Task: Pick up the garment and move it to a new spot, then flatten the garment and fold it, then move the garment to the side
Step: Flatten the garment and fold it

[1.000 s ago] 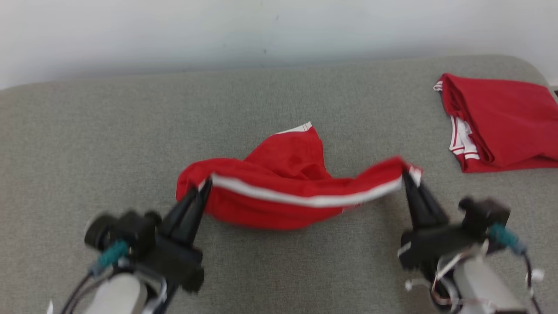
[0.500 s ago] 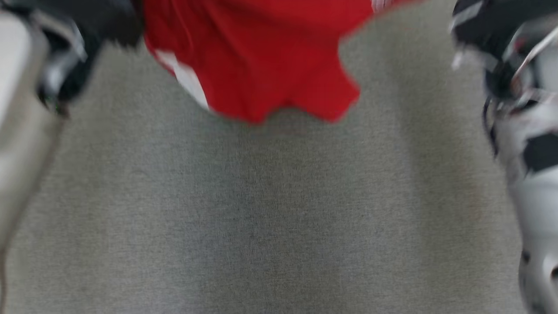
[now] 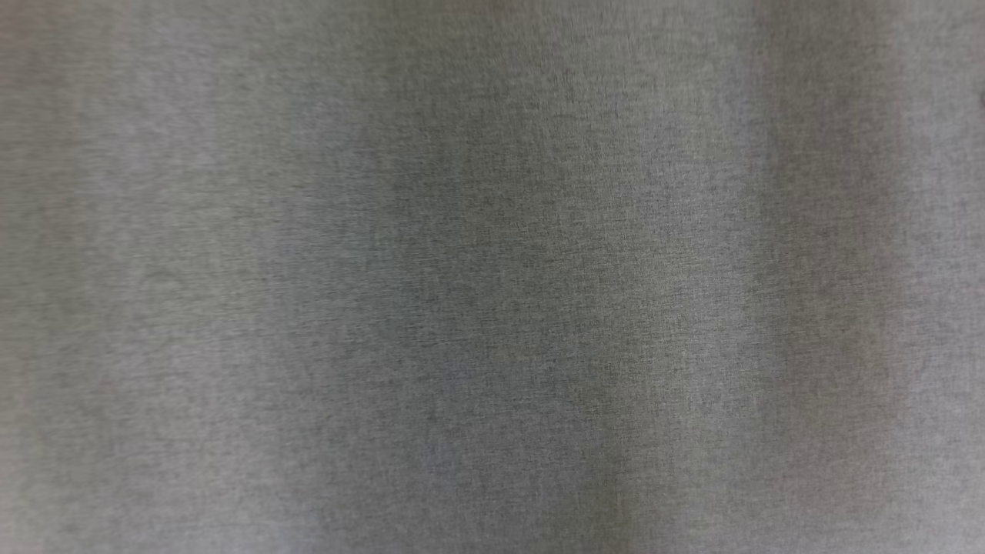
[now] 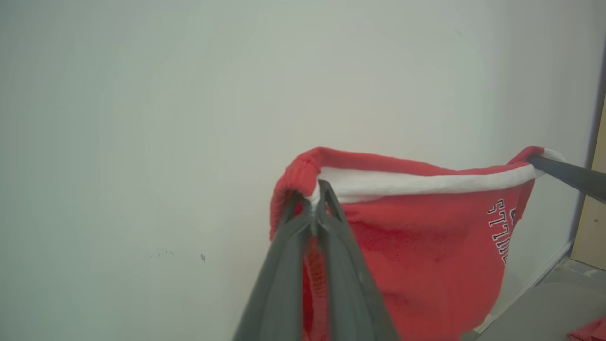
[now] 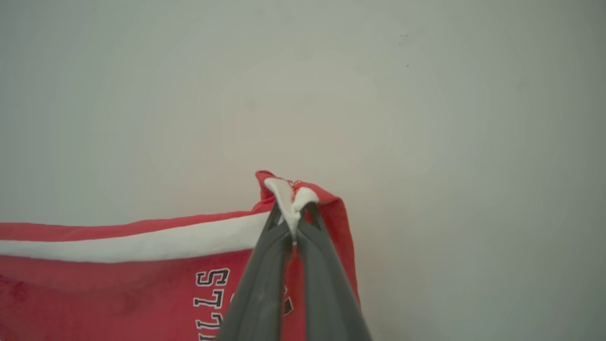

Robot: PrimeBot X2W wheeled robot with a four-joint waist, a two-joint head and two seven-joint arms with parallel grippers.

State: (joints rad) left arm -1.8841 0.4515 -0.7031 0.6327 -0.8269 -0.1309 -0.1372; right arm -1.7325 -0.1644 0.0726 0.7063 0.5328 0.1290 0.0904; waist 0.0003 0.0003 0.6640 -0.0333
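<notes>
The garment (image 4: pixel 426 227) is red with a white band along its top edge and black-outlined lettering near one end. It hangs in the air, stretched between both grippers, in front of a pale wall. My left gripper (image 4: pixel 316 192) is shut on one end of the band. My right gripper (image 5: pixel 292 208) is shut on the other end, and the red cloth (image 5: pixel 118 284) hangs below to its left. One right finger (image 4: pixel 568 175) reaches in from the right edge of the left wrist view. The head view looks down on the grey fabric surface (image 3: pixel 492 308).
The pale wall (image 4: pixel 142 118) stands close behind the hanging cloth. In the left wrist view, a corner of the grey surface (image 4: pixel 544 312) shows at the lower right, with a bit of another red cloth (image 4: pixel 589 331) on it and a tan panel (image 4: pixel 592 222) beside it.
Both grippers have lifted the garment off the grey surface and out of the top of the head view. The head camera has also tilted down.
</notes>
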